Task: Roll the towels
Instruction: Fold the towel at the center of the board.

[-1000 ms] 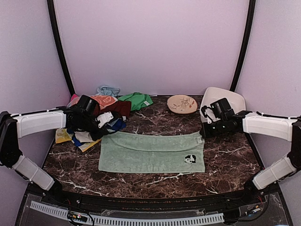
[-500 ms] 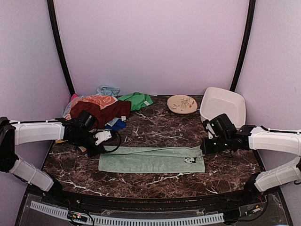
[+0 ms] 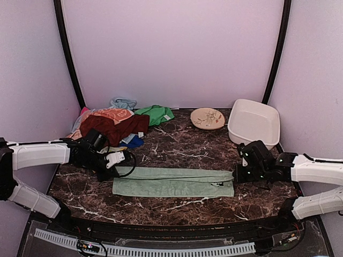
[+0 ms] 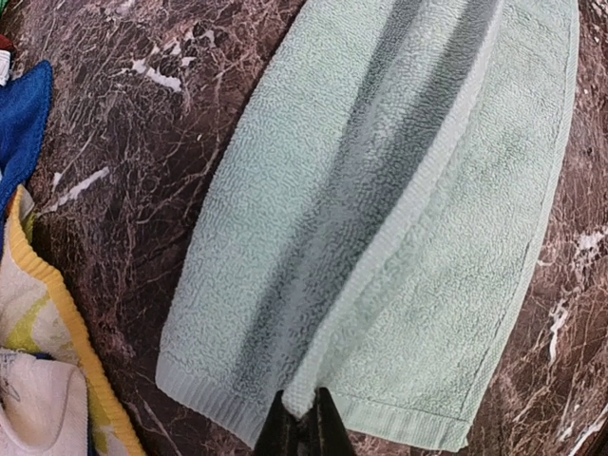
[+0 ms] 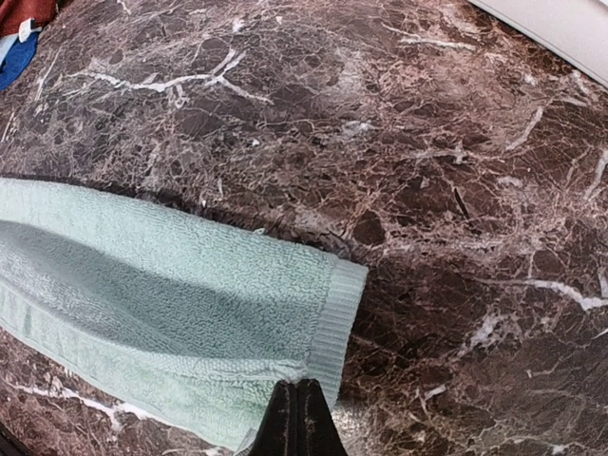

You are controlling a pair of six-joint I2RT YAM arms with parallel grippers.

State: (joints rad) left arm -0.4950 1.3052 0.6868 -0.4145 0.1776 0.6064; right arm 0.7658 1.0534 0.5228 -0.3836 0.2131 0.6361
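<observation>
The left tool [image 4: 302, 410] is shut on the mint-green towel [image 4: 380, 237], pinching the hemmed corner of its upper layer at the left end. The right tool [image 5: 296, 397] is likewise closed, nipping the towel's corner at the right end. Between them the towel lies folded lengthwise into a narrow strip across the near middle of the dark marbled surface [image 3: 182, 147]. Behind the left arm, at the far left, sits a heap of other towels with a maroon towel [image 3: 120, 127] on top and a bright green one [image 3: 155, 113] beside it. A patterned plate [image 3: 207, 118] and a white tub [image 3: 254, 122] stand at the far right.
</observation>
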